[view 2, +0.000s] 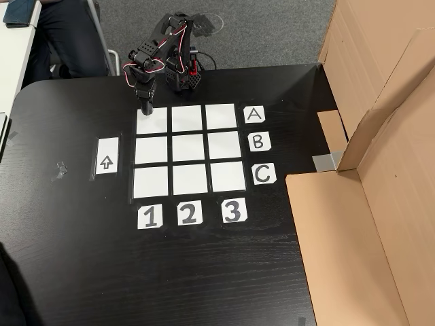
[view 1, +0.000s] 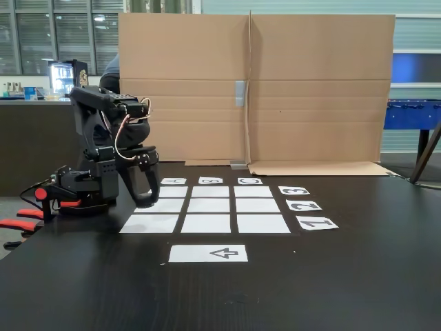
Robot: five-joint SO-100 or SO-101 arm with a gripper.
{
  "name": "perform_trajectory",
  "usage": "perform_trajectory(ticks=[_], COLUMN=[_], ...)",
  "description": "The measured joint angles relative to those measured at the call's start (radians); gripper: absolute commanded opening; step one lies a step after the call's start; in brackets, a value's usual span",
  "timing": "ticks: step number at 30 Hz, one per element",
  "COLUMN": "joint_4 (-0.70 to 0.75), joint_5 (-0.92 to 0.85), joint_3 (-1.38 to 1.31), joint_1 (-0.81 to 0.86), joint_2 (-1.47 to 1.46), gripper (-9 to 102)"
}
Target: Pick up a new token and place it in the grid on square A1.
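The arm sits at the far left edge of the dark surface (view 1: 358, 276) in the fixed view, its base clamped there, and the fingers (view 1: 146, 198) hang down with their tips just above the left side of the grid (view 1: 209, 205). In the other view, the fingers (view 2: 147, 103) point down at the top left corner of the grid (view 2: 189, 151), right at the outer edge of square A1 (view 2: 152, 122), the corner paper in line with the "A" label (view 2: 254, 115) and the "1" label (view 2: 150, 216). Whether the fingers are parted or pressed together, I cannot tell; they read as one dark shape against the dark surface. The token is too small and dark to make out here, so I cannot say whether it sits between the fingers or on the surface.

Moving right, all nine white squares lie bare. In the fixed view the arrow strip (view 1: 208, 253) lies nearer the front edge, below the grid. Further right, the number labels line the grid's side, and a cardboard screen (view 1: 317, 89) stands upright along the back edge.
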Motion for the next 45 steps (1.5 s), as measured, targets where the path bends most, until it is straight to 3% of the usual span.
perform_trajectory(ticks=[22,38,45], joint_4=[-0.152,-0.153,-0.149], joint_5=[-0.014,-0.014,-0.014], joint_3=[0.005,0.005,0.005], joint_1=[0.005,-0.006,-0.006], joint_2=[-0.232,-0.245,-0.249], gripper=[2,3,21])
